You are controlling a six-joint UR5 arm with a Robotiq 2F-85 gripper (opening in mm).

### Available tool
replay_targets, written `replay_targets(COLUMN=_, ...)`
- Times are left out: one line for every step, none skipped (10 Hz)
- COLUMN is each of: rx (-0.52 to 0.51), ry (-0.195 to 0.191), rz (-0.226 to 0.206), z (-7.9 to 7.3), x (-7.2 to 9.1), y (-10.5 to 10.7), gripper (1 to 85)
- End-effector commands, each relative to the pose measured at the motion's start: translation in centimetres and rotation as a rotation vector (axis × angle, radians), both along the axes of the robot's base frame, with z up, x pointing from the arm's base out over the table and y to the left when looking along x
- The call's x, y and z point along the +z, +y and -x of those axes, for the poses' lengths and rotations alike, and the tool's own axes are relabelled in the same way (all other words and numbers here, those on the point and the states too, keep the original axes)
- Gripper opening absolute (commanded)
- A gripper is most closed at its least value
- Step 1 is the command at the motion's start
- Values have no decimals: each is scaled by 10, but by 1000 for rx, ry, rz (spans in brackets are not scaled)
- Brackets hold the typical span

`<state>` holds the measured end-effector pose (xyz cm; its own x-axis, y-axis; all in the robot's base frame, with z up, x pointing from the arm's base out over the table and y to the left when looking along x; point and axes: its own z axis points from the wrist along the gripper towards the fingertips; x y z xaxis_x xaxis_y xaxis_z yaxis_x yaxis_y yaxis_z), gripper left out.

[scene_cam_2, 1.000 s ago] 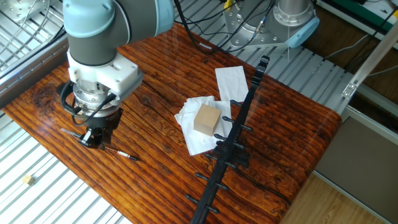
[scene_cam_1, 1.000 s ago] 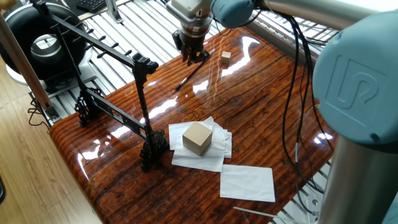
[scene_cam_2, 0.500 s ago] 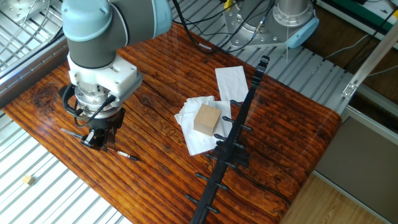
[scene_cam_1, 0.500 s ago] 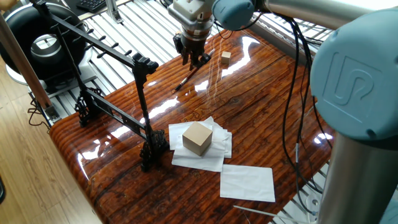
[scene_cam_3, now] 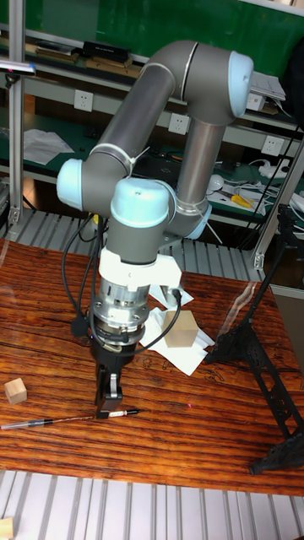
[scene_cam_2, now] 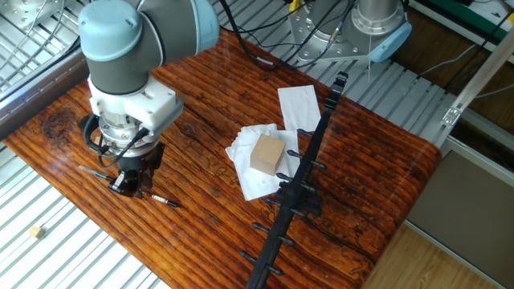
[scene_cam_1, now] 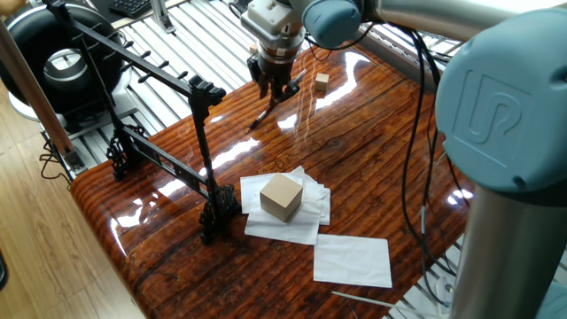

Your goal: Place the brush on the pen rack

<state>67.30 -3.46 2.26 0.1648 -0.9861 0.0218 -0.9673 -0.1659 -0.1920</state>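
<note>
The brush [scene_cam_1: 260, 118] is a thin dark stick lying flat on the wooden table [scene_cam_1: 372, 168]; it also shows as the brush [scene_cam_2: 162, 200] and the brush [scene_cam_3: 51, 420]. My gripper [scene_cam_1: 275, 89] stands straight over its middle, fingertips down near the table surface. From the other side my gripper [scene_cam_2: 132, 184] straddles the stick with a small gap between the fingers, so it looks open. In the tall view my gripper [scene_cam_3: 106, 407] hides that gap. The pen rack [scene_cam_1: 202, 133], a black frame with a slanted pegged bar, stands apart at the table's left edge, also seen as the pen rack [scene_cam_2: 303, 172].
A cardboard cube [scene_cam_1: 281, 196] sits on white paper sheets [scene_cam_1: 353, 260] mid-table. A small wooden cube [scene_cam_1: 322, 81] lies close behind my gripper. Black cables [scene_cam_1: 416, 133] hang along the arm. A black round device [scene_cam_1: 62, 62] stands beyond the rack.
My gripper has shifted a little along the brush and come down closer to the table. The brush has stayed where it was.
</note>
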Motion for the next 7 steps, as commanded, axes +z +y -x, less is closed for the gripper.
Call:
replay_targets(rx=-9, ry=-6, rz=-20, z=-4, x=-5, y=3, gripper=320)
replay_targets(rx=-7, ry=-7, rz=-20, z=-5, x=-7, y=3, gripper=320)
replay_targets(rx=-6, ry=-7, rz=-19, z=-5, x=-9, y=3, gripper=320)
replay_targets(rx=-6, ry=-7, rz=-19, z=-6, x=-9, y=3, gripper=320)
replay_targets(rx=-3, ry=-7, rz=-15, z=-6, x=-10, y=2, gripper=320)
replay_targets(rx=-1, ry=-4, rz=-12, z=-5, x=-11, y=1, gripper=320)
replay_targets(rx=0, ry=-4, rz=-10, z=-4, x=-12, y=0, gripper=320)
